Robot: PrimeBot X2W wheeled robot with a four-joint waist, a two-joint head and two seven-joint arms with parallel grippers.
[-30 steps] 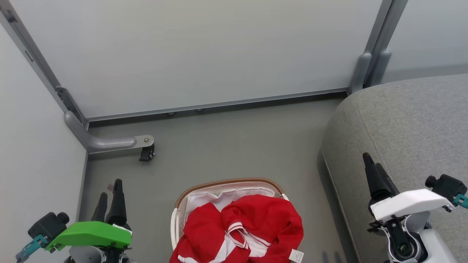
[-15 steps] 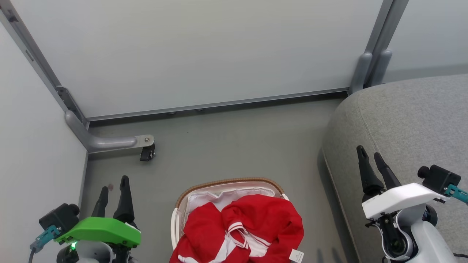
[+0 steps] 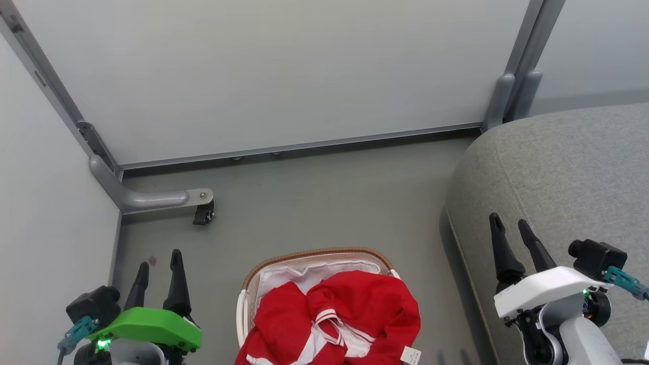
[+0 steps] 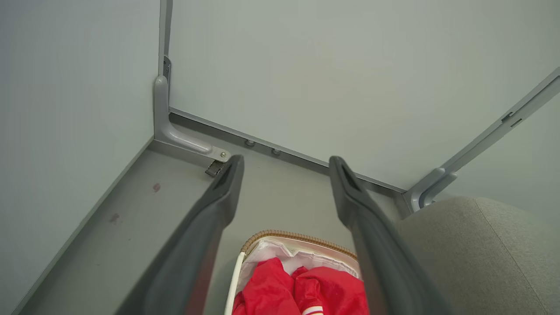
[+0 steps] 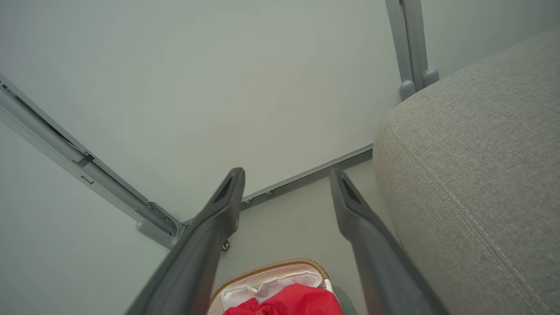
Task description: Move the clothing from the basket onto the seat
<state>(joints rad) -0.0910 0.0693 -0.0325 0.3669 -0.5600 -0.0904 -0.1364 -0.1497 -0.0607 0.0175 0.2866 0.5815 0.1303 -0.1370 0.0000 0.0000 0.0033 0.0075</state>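
Observation:
Red clothing (image 3: 334,317) with white stripe trim and a small white tag is heaped in the white basket (image 3: 314,254), which has a brown woven rim and a white liner, at the bottom centre of the head view. The grey seat (image 3: 568,177) rises at the right. My left gripper (image 3: 159,258) stands open over the floor, left of the basket and apart from it. My right gripper (image 3: 508,223) is open above the seat's left edge, holding nothing. The left wrist view shows the clothing (image 4: 302,291), basket (image 4: 297,238) and seat (image 4: 477,253) between and beyond its open fingers. The right wrist view shows the clothing (image 5: 288,304) too.
Pale partition walls close the corner, with grey metal frame posts (image 3: 512,91) and a foot bracket carrying a black caster (image 3: 203,213) on the grey floor (image 3: 324,203). Bare floor lies between the basket and the back wall.
Both arms have shifted inward toward the basket and lower in the picture. The right gripper's fingers, open a second ago, still stand apart. The clothing and basket have not moved.

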